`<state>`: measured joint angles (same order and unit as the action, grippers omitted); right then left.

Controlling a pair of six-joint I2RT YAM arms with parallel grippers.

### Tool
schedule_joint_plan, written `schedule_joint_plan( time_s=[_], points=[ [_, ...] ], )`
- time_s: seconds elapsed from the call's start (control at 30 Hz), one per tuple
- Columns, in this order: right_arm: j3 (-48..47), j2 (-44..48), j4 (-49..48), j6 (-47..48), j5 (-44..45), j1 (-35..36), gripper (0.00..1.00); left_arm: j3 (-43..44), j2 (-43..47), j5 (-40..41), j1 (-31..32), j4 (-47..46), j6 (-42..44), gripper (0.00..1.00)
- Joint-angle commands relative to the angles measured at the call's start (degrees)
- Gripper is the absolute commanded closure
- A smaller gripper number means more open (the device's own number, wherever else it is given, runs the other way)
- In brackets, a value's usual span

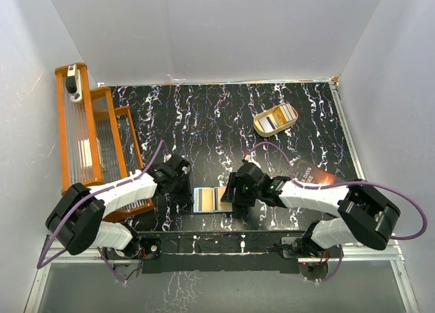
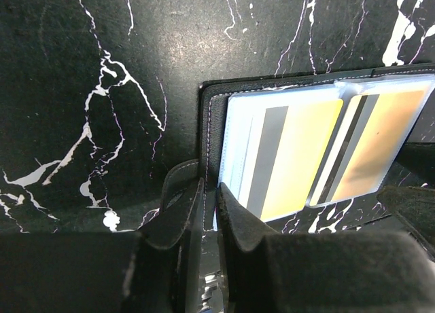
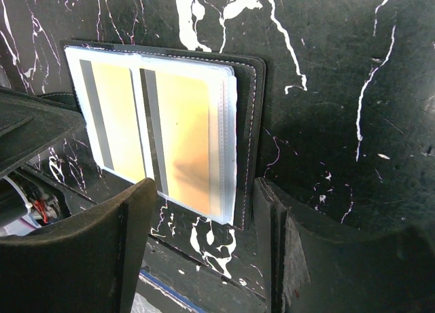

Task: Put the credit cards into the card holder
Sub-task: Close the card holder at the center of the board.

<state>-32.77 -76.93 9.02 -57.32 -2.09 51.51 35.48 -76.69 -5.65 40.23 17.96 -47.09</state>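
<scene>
Card holder (image 1: 212,199) lies wide open, flat on the black marbled table (image 1: 204,116), right at the near edge between the two arms. Two gold-orange credit cards (image 2: 299,157) sit side by side in its clear sleeves, grey stripes showing.

On the left, the left gripper (image 2: 209,208) is down at the near left corner. Its jaws are almost pressed together, and the black border of the card holder runs straight into the thin slit between them, so they are pinching that edge.

Over on the right, the right gripper (image 3: 204,187) has its jaws spread wide. They straddle the near right corner of the sleeves and hold nothing.

Far back on the right, a tan oval tray (image 1: 260,126) carries more cards (image 1: 277,118). A dark sheet with pale lettering (image 1: 311,174) lies beside the right arm, and an orange rack (image 1: 81,130) stands along the left wall.
</scene>
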Motion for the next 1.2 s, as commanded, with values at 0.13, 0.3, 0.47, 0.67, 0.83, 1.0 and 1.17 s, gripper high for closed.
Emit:
schedule_joint_plan(
  time_s=[0.13, 0.3, 0.47, 0.67, 0.83, 1.0, 1.17],
  points=[
    [0.3, 5.2, -6.0, -2.8, -2.8, -0.5, 0.43, -2.0, -1.3, -4.4, 0.1, -4.8, -1.3, 0.89],
    [-0.5, 7.1, -5.8, -3.2, -3.4, -0.5, 0.43, -2.7, -1.4, -6.2, 0.1, -7.2, -2.2, 0.89],
    [-1.4, 7.2, -6.0, -3.5, -5.2, -0.5, 0.42, -3.5, -3.1, -8.3, 0.1, -10.3, -3.8, 0.90],
    [-2.2, 6.3, -7.2, -3.6, -8.5, -0.5, 0.42, -4.2, -3.8, -10.4, 0.2, -13.8, -5.7, 0.90],
    [-2.6, 5.5, -8.6, -3.0, -10.3, -0.5, 0.42, -4.7, -4.8, -11.2, 0.2, -15.6, -6.7, 0.90],
    [-3.3, 3.3, -10.5, -2.7, -12.1, -0.6, 0.42, -5.2, -4.6, -11.9, 0.3, -17.1, -7.7, 0.89],
    [-4.6, 0.2, -11.5, -1.8, -13.9, -0.6, 0.42, -5.2, -3.5, -11.9, 0.3, -17.0, -8.4, 0.86]
  ],
)
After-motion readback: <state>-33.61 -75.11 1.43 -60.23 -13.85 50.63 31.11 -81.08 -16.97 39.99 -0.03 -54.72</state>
